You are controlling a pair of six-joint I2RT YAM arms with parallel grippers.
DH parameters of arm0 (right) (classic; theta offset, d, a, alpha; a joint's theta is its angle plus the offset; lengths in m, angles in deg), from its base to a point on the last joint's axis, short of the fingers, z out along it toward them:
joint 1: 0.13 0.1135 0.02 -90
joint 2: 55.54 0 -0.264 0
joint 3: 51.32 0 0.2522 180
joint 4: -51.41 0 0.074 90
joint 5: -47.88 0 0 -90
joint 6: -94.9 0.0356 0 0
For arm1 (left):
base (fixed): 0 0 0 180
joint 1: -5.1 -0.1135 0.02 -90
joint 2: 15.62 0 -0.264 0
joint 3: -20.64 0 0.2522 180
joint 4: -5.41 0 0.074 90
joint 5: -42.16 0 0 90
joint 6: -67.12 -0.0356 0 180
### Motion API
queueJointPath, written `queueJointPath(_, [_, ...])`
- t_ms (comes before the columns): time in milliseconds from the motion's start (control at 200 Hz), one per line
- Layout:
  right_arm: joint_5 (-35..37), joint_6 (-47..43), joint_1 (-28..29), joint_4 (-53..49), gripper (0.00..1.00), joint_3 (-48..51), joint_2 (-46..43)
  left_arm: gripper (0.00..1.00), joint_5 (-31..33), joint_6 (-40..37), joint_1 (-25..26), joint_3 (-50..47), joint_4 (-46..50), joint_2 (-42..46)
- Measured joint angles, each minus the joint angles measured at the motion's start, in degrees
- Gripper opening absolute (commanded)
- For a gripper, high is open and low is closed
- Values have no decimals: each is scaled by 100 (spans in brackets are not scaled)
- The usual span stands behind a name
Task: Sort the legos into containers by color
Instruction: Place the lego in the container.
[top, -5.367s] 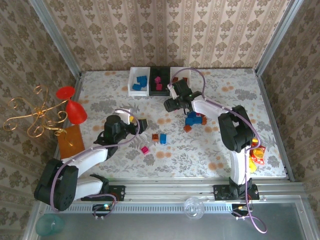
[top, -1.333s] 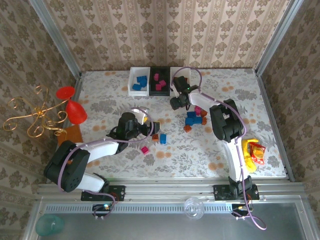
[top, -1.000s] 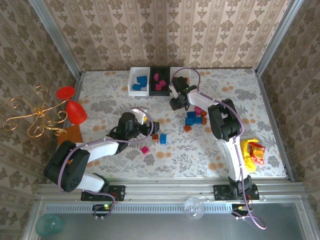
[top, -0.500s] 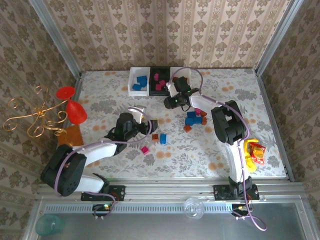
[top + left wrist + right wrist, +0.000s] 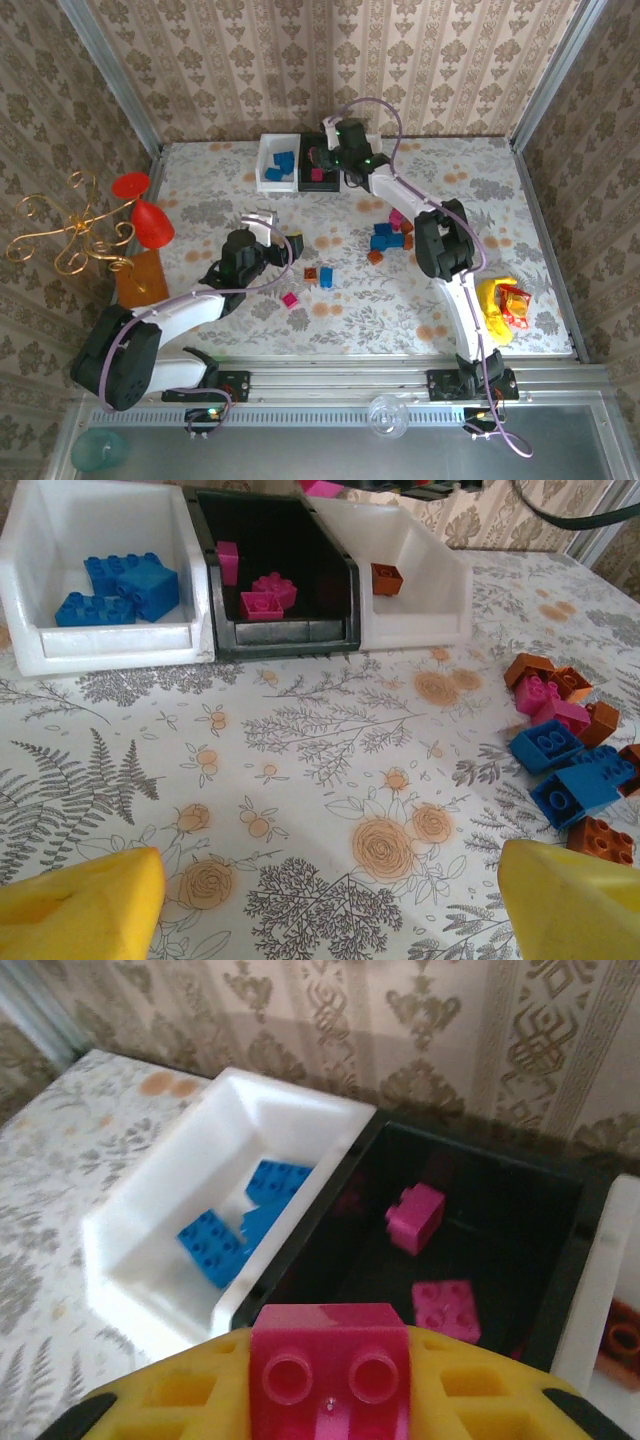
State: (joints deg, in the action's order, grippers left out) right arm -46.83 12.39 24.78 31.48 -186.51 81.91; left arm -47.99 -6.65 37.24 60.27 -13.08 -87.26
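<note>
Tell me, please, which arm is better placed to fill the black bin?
Right: its gripper holds a pink brick over the black bin; the left gripper is open, empty, short of it.

My left arm (image 5: 175, 315) folds back from its base to an elbow at the near left. From there its white forearm runs forward and rightward, low and nearly level. The left gripper (image 5: 287, 240) points away from me with its jaws spread wide. In the wrist view its yellow fingers (image 5: 80, 910) stand at the two lower corners, well apart. My right arm (image 5: 400, 195) rises from its base, bends at mid-reach, and stretches far forward and leftward. The right gripper (image 5: 325, 158) hangs raised and tilted downward. Its yellow fingers (image 5: 180, 1395) are clamped on a magenta lego (image 5: 330, 1360), studs facing the wrist camera.
</note>
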Motion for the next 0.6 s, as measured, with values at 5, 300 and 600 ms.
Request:
queueJointPath(5, [11, -2, 0, -11, 36, -28, 17, 88, 0, 0, -2, 0, 0, 2])
queueJointPath(300, [737, -157, 0, -470, 55, -2002, 1563, 88, 0, 0, -37, -2, 0, 13])
queueJointPath(600, [667, -260, 0, -726, 63, -1969, 1497, 88, -9, 0, -42, -2, 0, 13])
